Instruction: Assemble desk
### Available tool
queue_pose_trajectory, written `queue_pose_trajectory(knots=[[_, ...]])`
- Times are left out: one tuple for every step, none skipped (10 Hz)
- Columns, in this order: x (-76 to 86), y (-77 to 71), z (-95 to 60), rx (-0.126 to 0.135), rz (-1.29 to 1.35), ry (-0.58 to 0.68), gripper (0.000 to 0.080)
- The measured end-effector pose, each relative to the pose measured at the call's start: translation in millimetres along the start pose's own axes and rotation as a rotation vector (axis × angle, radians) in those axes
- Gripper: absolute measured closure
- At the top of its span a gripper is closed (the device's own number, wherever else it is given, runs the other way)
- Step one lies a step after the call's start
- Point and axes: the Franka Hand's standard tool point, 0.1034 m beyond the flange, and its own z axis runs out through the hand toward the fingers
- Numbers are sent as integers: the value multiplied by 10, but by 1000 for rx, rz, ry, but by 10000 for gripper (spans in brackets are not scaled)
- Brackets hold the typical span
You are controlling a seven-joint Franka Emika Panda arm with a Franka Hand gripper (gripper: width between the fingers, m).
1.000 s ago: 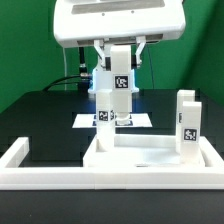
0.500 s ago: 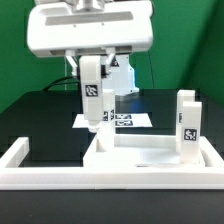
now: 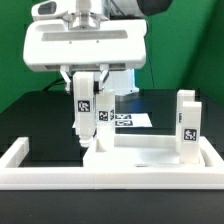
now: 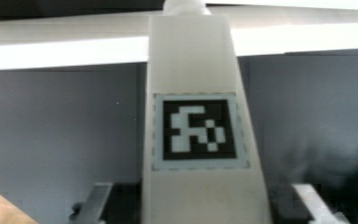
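Centrally, the white plastic rectangular desk panel with a raised rim (image 3: 150,155) lies flat on the black tabletop (image 3: 40,120), its shallow tray side up. Nothing loose lies inside it; three short white block legs with black-and-white square tags stand upright at the panel's far left, far right and near right corners in the exterior view, their long axes vertical. A fourth white block leg with a tag (image 3: 85,108) hangs upright above the panel's near corner on the exterior view's left, long axis vertical, lower end just above or at the rim; whether it touches cannot be told. The claw (image 3: 88,82) is clamped on this leg's upper part. In the wrist view the same leg (image 4: 197,120) runs lengthwise away from the camera, tag facing it. Behind the panel lies the marker board (image 3: 125,120); a long low white barrier wall (image 3: 60,178) borders the panel's near side.
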Motion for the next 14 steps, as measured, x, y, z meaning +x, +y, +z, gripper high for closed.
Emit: queue_pose_trajectory(knots=[[-17, -35, 17, 4, 3, -2, 509], [-32, -93, 31, 11, 10, -6, 509], [-52, -151, 45, 18, 17, -10, 509], [-71, -217, 54, 24, 23, -14, 509], [-92, -256, 67, 27, 29, -18, 509], [-111, -251, 83, 26, 29, -21, 509], [-125, -238, 89, 25, 30, -25, 509], [-139, -240, 93, 29, 34, -33, 509], [-164, -285, 95, 51, 56, -71, 509], [-158, -279, 98, 50, 57, -70, 509], [-161, -279, 101, 50, 57, -70, 509], [-159, -276, 99, 50, 57, -69, 509], [-142, -243, 74, 46, 57, -64, 509], [-179, -224, 67, 28, 53, -43, 509]])
